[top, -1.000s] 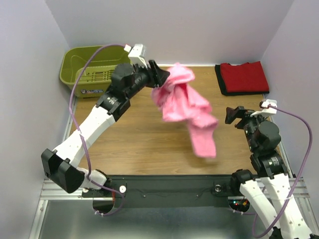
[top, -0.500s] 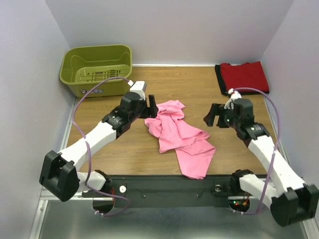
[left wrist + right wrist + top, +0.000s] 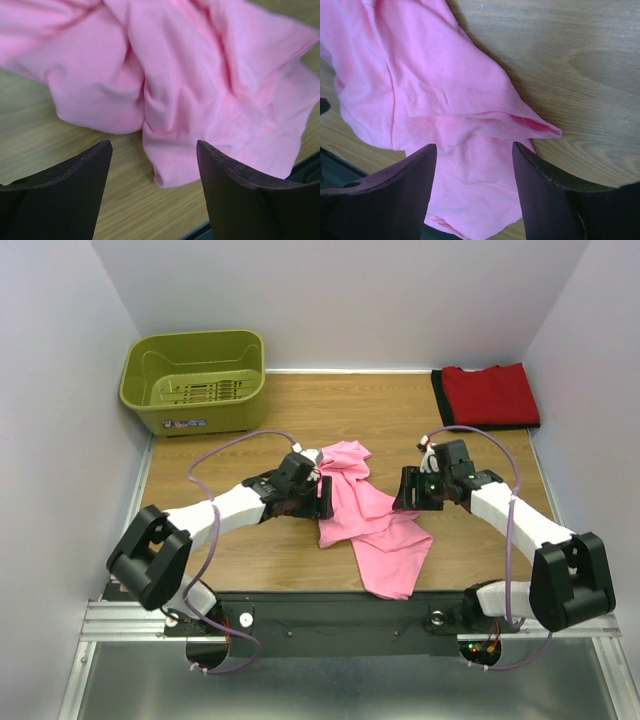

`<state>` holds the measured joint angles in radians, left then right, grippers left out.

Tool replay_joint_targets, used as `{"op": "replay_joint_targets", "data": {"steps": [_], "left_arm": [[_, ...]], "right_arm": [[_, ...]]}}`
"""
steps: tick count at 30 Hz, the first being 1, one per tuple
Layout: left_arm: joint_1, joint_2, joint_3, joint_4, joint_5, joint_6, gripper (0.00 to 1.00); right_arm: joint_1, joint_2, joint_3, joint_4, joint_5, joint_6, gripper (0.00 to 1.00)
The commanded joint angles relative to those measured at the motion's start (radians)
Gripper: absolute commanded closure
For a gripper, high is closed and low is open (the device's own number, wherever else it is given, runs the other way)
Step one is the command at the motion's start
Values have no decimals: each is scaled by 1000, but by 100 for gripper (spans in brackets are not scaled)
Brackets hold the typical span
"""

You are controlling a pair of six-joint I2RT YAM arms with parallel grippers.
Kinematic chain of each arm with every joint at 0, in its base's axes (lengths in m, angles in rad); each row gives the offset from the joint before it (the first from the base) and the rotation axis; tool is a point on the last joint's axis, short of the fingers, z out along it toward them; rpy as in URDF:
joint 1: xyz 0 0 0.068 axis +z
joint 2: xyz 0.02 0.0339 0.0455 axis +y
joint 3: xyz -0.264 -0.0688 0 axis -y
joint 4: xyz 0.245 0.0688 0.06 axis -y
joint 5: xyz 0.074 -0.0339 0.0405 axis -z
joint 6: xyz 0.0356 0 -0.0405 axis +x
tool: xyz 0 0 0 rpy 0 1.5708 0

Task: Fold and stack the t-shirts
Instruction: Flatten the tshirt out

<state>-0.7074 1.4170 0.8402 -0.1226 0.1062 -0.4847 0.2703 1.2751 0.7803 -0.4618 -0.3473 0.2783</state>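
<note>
A bright pink t-shirt (image 3: 362,512) lies crumpled in the middle of the wooden table, and its lower end hangs over the near edge. My left gripper (image 3: 322,498) is low at the shirt's left side. It is open, with a fold of the pink t-shirt (image 3: 190,85) just ahead of its fingertips (image 3: 80,185). My right gripper (image 3: 404,490) is at the shirt's right side. It is open too, and the pink t-shirt (image 3: 430,90) and its sleeve hem show between its fingers (image 3: 550,190). A folded red t-shirt (image 3: 490,393) lies at the back right on a black one (image 3: 438,400), seen only as an edge.
An olive-green plastic basket (image 3: 195,375) stands at the back left. Walls close in the table on the left, back and right. The black front rail (image 3: 330,610) runs along the near edge under the shirt's hanging end.
The left gripper held the pink shirt in the air, then let it go onto the table and dropped to its left side. The right arm swung in from the right to the shirt's right side.
</note>
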Motion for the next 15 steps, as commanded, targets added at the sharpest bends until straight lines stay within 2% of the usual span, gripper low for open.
{"op": "replay_joint_targets", "data": {"steps": [1, 11, 12, 15], "left_arm": [[-21, 63, 63, -60, 36, -11, 20], [-70, 218, 149, -104, 72, 31, 22], [-73, 224, 152, -107, 75, 35, 24], [-75, 237, 160, -112, 73, 38, 42]], "right_arm": [[44, 38, 43, 32, 28, -30, 32], [104, 136, 77, 35, 205, -45, 30], [106, 150, 76, 35, 224, -44, 30], [104, 170, 68, 46, 263, -34, 30]]}}
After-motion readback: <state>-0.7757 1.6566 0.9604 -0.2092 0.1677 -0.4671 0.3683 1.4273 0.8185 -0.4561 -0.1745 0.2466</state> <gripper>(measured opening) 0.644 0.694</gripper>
